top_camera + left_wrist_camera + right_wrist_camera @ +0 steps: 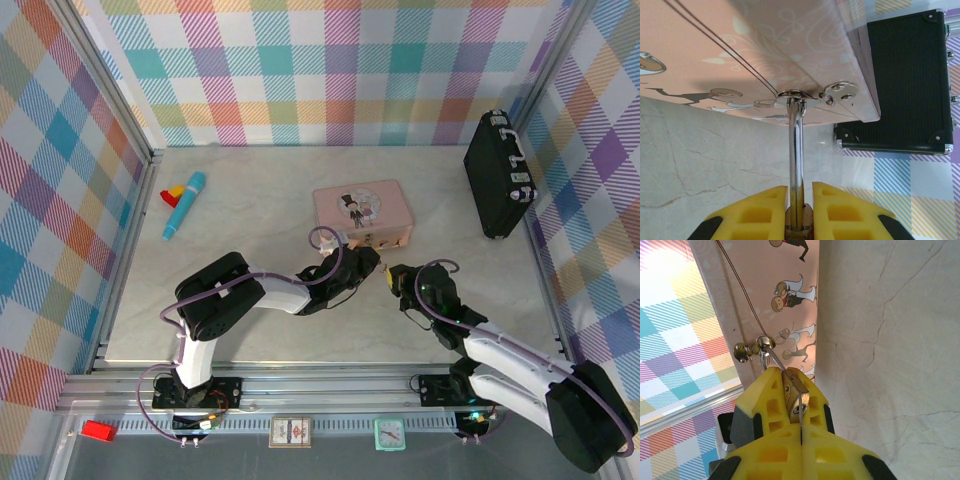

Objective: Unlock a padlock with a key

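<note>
The small brass padlock point(799, 220) sits between the yellow fingers of my left gripper point(800, 192), which is shut on its body. Its silvery shackle point(797, 145) runs up to the hasp on the pink tin point(740, 50). In the right wrist view the padlock point(792, 385) shows its keyhole end. My right gripper point(801, 426) is shut on the thin key point(800, 412), whose blade lies edge-on across the keyhole face; I cannot tell whether it is inserted. From above, the left gripper point(368, 262) and right gripper point(392, 275) meet at the front of the tin point(362, 213).
A black case point(497, 185) with silver latches stands upright at the far right by the wall. A blue marker point(184, 205) lies at the far left beside small red and yellow pieces point(172, 191). Checked walls enclose the table on three sides.
</note>
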`<action>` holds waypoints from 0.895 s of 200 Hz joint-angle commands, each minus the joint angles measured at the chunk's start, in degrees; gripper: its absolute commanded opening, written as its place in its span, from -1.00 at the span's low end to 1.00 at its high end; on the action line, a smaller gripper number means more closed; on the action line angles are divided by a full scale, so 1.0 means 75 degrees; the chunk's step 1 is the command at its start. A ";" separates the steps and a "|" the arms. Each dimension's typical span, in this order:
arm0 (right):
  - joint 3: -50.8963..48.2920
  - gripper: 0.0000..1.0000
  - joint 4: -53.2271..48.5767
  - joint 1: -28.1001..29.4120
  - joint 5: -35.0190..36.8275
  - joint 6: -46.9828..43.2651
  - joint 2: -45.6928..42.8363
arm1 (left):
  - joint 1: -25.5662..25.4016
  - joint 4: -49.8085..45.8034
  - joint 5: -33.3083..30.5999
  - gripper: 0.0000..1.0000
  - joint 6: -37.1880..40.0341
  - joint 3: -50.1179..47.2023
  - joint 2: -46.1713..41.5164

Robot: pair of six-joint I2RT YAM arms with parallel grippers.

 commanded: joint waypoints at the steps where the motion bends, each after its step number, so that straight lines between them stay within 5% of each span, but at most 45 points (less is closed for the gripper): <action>1: -0.0058 -1.00 0.0356 -0.0296 -0.0583 -0.0794 -0.0137 | -0.0086 0.0911 0.0192 -0.98 0.0025 0.0098 -0.0268; 83: -0.0687 -1.00 0.2787 -0.0801 -0.2151 -0.2120 0.0521 | 0.0038 0.1511 0.0372 -0.98 -0.0338 -0.0004 -0.0127; 179: -0.0721 -1.00 0.1614 -0.1046 -0.3399 -0.3640 -0.0415 | 0.0397 0.1788 0.1244 -0.99 -0.0424 -0.0083 -0.0139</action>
